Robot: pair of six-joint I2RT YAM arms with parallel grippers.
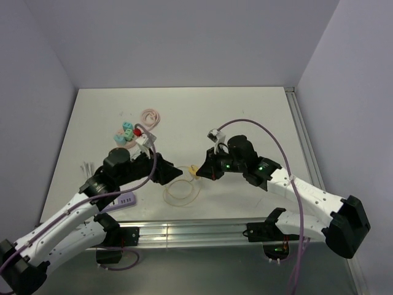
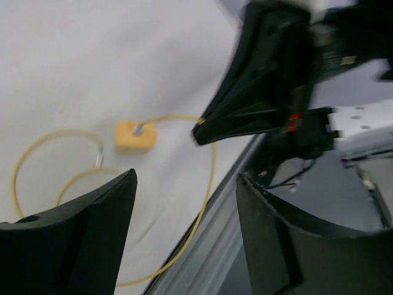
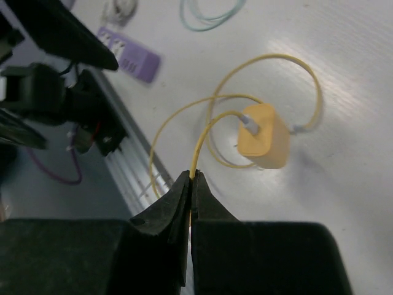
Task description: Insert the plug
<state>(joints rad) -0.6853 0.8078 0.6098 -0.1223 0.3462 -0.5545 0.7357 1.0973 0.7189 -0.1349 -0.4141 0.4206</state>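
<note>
A small yellow charger block [image 1: 193,169] hangs from its cable above the white table between my two grippers. It also shows in the left wrist view [image 2: 135,136] and the right wrist view [image 3: 264,136]. A thin yellow cable [image 1: 181,192] loops from it toward the front edge. One silver end of the cable meets the block's top, and another silver end [image 2: 98,159] lies below it. My right gripper [image 3: 192,177] is shut on the yellow cable [image 3: 198,147] well above the table, near the block; it also shows in the top view [image 1: 198,173]. My left gripper [image 2: 184,184] is open and empty, left of the block in the top view [image 1: 177,172].
A purple device [image 1: 126,198] lies near the front left; it also shows in the right wrist view [image 3: 132,58]. Coloured blocks [image 1: 126,134], a pink cable [image 1: 150,115] and a teal cable [image 3: 209,15] lie further back. The metal rail [image 1: 184,232] runs along the table's front edge.
</note>
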